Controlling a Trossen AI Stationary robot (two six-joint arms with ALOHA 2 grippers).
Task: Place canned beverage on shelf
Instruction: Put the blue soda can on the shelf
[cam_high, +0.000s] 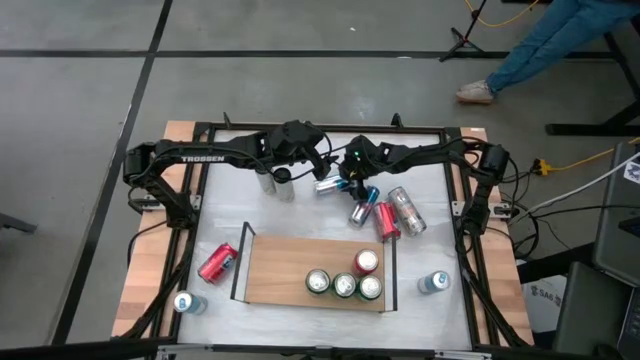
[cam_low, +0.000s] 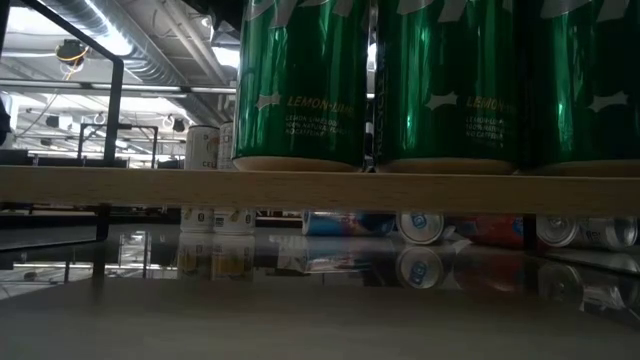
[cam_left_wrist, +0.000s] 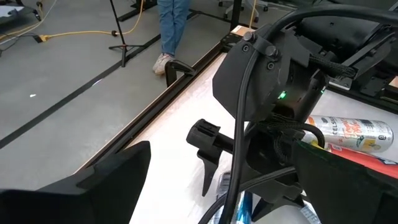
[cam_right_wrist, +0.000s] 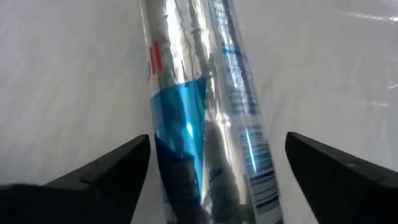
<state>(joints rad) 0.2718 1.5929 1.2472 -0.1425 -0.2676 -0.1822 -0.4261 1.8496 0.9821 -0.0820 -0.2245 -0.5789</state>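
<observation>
The right claw hangs spread over a blue-and-silver can lying on the desk, the can between its fingers, neither touching. Shelf sits nearer the front.

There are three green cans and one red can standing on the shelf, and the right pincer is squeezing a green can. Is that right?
Not quite. The right pincer is open around a silver-and-blue can lying on the table, as the right wrist view shows. The three green cans and the red can do stand on the shelf.
</observation>
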